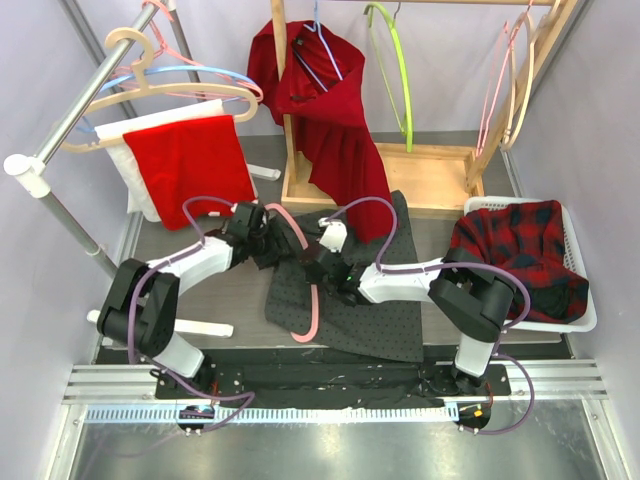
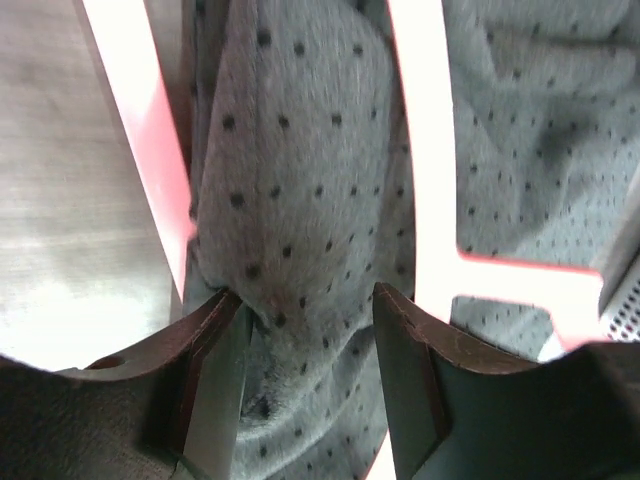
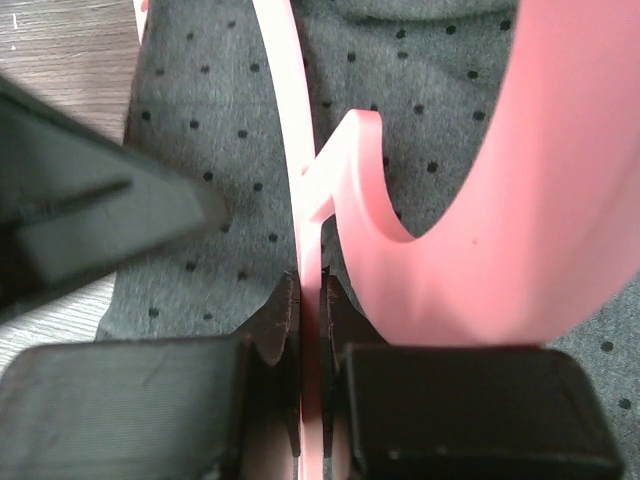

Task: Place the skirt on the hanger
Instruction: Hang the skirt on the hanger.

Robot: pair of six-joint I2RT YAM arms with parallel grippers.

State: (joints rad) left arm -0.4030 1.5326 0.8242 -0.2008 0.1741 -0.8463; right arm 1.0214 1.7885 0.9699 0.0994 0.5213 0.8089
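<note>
The dark grey dotted skirt [image 1: 380,310] lies flat on the table in front of both arms. A pink hanger [image 1: 312,300] lies across its left part. My left gripper [image 1: 268,240] is at the skirt's upper left corner. In the left wrist view its open jaws [image 2: 300,295] are around a raised fold of skirt [image 2: 290,150] between two hanger bars [image 2: 425,150]. My right gripper [image 1: 322,262] is just to the right of it. In the right wrist view it [image 3: 310,285] is shut on a thin bar of the hanger [image 3: 520,200], above the skirt [image 3: 200,120].
A white basket [image 1: 590,320] with a red plaid garment [image 1: 520,250] stands at the right. A wooden rack [image 1: 440,180] at the back holds a dark red garment [image 1: 330,120] and a green hanger [image 1: 395,70]. A metal rail [image 1: 90,85] at the left carries hangers and a red cloth [image 1: 190,160].
</note>
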